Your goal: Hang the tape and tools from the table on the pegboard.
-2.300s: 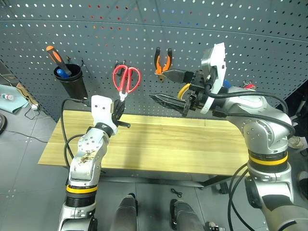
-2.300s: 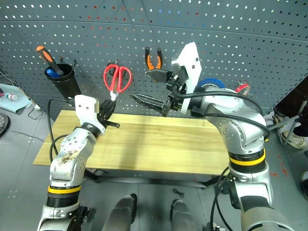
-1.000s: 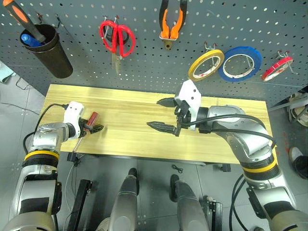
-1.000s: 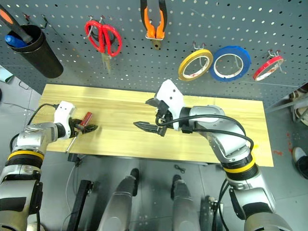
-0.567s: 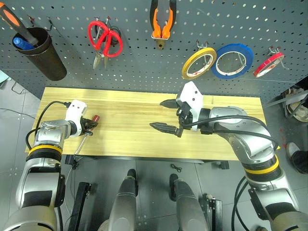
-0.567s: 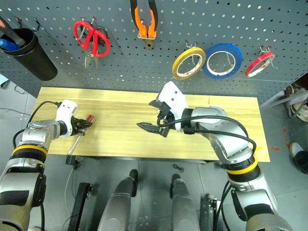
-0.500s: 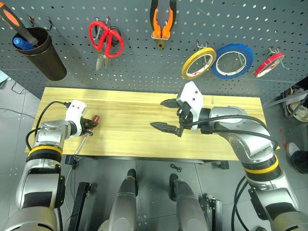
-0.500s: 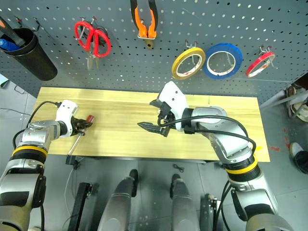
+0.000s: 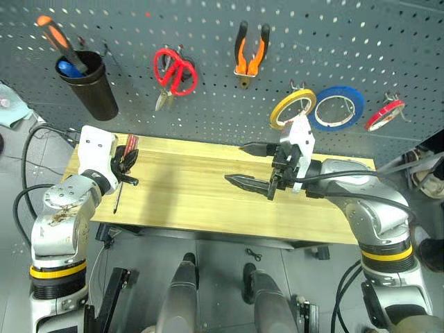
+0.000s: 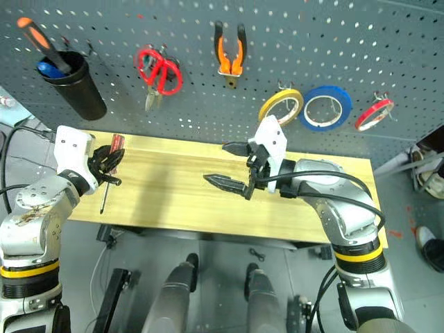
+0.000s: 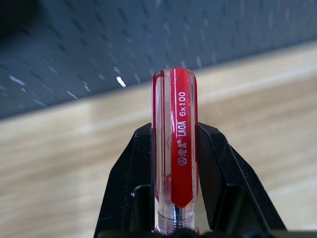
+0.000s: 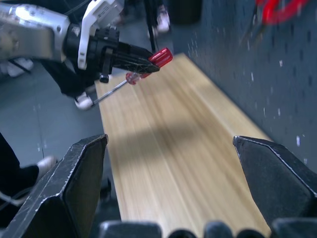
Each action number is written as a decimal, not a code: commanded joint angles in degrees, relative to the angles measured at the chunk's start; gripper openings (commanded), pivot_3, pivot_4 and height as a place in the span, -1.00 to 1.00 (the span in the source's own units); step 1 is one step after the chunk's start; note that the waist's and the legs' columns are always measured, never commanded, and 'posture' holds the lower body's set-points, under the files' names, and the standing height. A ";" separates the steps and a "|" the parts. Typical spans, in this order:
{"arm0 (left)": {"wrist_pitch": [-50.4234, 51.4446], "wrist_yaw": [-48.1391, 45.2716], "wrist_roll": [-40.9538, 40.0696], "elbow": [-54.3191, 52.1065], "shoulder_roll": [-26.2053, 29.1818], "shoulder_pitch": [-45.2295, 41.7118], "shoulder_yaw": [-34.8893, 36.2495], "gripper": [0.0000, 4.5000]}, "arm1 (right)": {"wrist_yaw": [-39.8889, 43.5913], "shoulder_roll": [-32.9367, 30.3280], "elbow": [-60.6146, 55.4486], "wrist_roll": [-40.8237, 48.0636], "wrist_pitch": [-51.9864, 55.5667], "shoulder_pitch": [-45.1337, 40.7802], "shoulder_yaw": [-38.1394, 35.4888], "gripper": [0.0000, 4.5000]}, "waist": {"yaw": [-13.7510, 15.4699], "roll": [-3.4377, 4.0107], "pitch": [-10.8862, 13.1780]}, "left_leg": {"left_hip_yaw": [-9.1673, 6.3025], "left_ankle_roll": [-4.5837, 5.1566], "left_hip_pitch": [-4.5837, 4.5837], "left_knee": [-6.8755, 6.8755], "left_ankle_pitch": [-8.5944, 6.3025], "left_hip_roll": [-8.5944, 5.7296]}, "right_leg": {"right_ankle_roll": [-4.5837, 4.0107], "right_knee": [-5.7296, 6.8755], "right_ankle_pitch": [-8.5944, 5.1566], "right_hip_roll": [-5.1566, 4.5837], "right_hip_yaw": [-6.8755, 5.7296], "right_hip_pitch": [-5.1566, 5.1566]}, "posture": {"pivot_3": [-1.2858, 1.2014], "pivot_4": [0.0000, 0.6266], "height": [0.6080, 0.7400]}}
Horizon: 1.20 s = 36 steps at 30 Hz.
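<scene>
Red-handled screwdriver clamped in left hand, above table.

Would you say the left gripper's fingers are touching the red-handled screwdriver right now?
Touching. The left wrist view shows both black fingers of the left gripper pressed against the sides of the red-handled screwdriver, with no gap either side.

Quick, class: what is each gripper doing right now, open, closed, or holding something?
Left gripper: closed on the red-handled screwdriver.
Right gripper: open, holding nothing.
</scene>
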 commanded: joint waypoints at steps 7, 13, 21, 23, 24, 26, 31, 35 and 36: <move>-4.18 11.59 0.46 -13.27 -5.76 -12.30 1.73 -0.69 | -2.31 6.40 3.05 5.37 -2.53 -8.62 -4.96 1.00 | 2.42 -0.19 -2.94 | 0.00 -0.32 0.08 -0.14 0.11 0.07 | -0.24 -0.53 0.64 -0.02 -0.34 0.39 | 0.30 -0.53 1.00; -11.08 16.60 6.20 -6.18 -3.44 -22.61 -0.28 -0.69 | -7.57 10.31 3.27 10.15 -0.50 -12.92 -8.15 1.00 | 3.68 -0.20 -4.61 | 0.00 -0.36 0.21 -0.23 0.12 0.14 | -0.34 -0.81 0.74 -0.03 -0.60 0.69 | 0.29 -0.58 1.00; -26.22 16.08 6.64 14.44 -1.86 -38.26 -1.17 -0.69 | -14.77 14.59 3.59 14.76 1.13 -20.05 -9.74 1.00 | 4.06 -0.22 -5.28 | -0.01 -0.38 0.28 -0.25 0.17 0.18 | -0.39 -0.73 0.78 -0.02 -0.72 0.74 | 0.26 -0.58 1.00; -30.95 15.85 6.43 20.44 -2.39 -41.05 -1.43 -0.69 | -15.22 14.86 4.10 13.97 0.39 -20.56 -9.07 1.00 | 4.15 -0.20 -5.39 | -0.01 -0.35 0.28 -0.26 0.19 0.18 | -0.40 -0.72 0.78 -0.02 -0.74 0.74 | 0.26 -0.57 1.00; -33.29 15.69 6.35 23.25 -2.63 -42.20 -1.63 -0.69 | -15.35 14.95 4.38 13.50 0.03 -20.67 -8.79 1.00 | 4.18 -0.20 -5.40 | -0.01 -0.35 0.28 -0.26 0.19 0.18 | -0.40 -0.68 0.78 -0.02 -0.74 0.73 | 0.25 -0.56 1.00; -37.98 15.42 6.87 28.31 -2.70 -44.00 -2.31 -0.69 | -15.78 15.05 4.62 12.56 -0.57 -20.75 -8.34 1.00 | 4.22 -0.21 -5.42 | -0.01 -0.33 0.30 -0.25 0.21 0.17 | -0.41 -0.60 0.78 -0.02 -0.76 0.73 | 0.25 -0.56 1.00; -50.41 15.37 8.08 42.00 -3.08 -47.54 -3.33 -0.69 | -17.60 15.06 4.21 11.40 -0.75 -20.58 -7.94 1.00 | 3.89 -0.21 -5.43 | -0.01 -0.16 0.33 -0.25 0.32 0.17 | -0.43 -0.48 0.79 -0.02 -0.77 0.72 | 0.22 -0.56 1.00; -58.40 15.55 8.16 52.18 -3.88 -50.51 -3.86 -0.69 | -18.24 14.40 3.34 10.87 -0.20 -19.93 -7.47 1.00 | 3.36 -0.21 -5.43 | -0.01 -0.04 0.33 -0.24 0.40 0.18 | -0.44 -0.44 0.79 -0.02 -0.77 0.71 | 0.20 -0.55 1.00; -60.06 15.45 8.14 54.36 -4.19 -51.13 -4.06 -0.69 | -18.43 14.29 3.16 10.82 -0.08 -19.85 -7.43 1.00 | 3.29 -0.21 -5.43 | -0.01 -0.02 0.33 -0.24 0.41 0.17 | -0.44 -0.44 0.79 -0.02 -0.77 0.71 | 0.19 -0.54 1.00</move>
